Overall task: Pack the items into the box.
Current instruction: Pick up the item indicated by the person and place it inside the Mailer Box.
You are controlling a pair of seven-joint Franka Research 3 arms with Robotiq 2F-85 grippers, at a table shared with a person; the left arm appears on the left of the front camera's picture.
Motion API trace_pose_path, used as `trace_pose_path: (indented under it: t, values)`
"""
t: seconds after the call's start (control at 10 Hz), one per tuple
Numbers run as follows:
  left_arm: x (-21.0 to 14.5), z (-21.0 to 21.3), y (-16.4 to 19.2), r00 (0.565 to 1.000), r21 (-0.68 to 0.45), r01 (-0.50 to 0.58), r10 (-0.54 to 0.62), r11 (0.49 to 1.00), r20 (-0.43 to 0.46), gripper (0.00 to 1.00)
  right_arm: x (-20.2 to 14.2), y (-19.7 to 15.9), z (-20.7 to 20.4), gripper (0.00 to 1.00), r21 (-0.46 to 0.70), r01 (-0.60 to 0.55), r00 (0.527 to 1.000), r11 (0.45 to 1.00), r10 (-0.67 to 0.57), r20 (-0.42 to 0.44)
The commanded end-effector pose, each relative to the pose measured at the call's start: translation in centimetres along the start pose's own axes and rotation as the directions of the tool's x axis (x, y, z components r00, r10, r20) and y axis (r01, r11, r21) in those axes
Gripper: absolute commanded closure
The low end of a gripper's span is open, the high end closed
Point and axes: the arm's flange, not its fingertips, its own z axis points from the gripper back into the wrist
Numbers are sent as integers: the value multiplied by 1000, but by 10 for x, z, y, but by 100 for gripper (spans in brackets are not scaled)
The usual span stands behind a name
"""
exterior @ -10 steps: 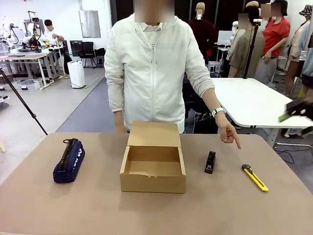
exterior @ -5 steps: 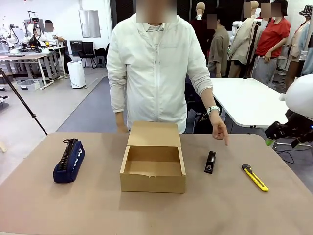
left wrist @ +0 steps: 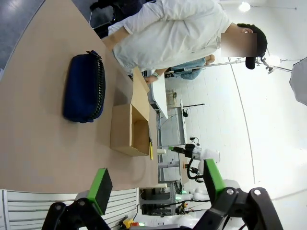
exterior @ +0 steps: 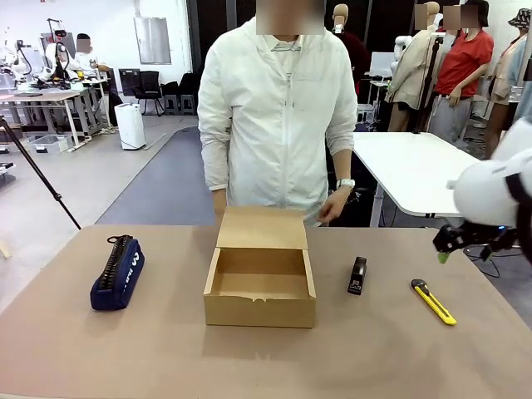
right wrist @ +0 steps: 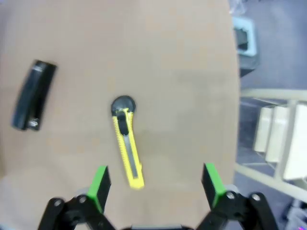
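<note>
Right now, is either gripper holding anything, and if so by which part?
Nothing is held. The left gripper and the right gripper are both open and empty; the right hovers near the yellow utility knife. The pouch and stapler lie ungripped.

The front camera faced across the table (exterior: 166,349) toward the person (exterior: 278,116). We found the left wrist camera rolled sideways, well off from pouch (left wrist: 84,88) and box (left wrist: 124,130). The right wrist camera looked down on stapler (right wrist: 33,96) and utility knife (right wrist: 128,153), both shared with the front view.
</note>
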Motion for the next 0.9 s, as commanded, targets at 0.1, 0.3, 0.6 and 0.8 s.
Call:
trace_pose_path:
  t: [0.1, 0.3, 0.6, 0.8]
  values:
    - [0, 2, -1, 1000, -25, 13, -13, 1000, 6, 0, 48, 18, -47, 0, -81, -79, 996, 994, 75, -51]
    - [0, 2, -1, 1000, -25, 13, -13, 1000, 6, 0, 59, 22, -74, 0, -74, -53, 995, 996, 47, -87]
    - [0, 2, -1, 1000, -25, 13, -13, 1000, 6, 0, 52, 29, -84, 0, -11, -104, 983, 995, 101, -155]
    - [0, 2, -1, 1000, -25, 13, -13, 1000, 6, 0, 34, 32, -84, 0, -29, -89, 981, 996, 83, -176]
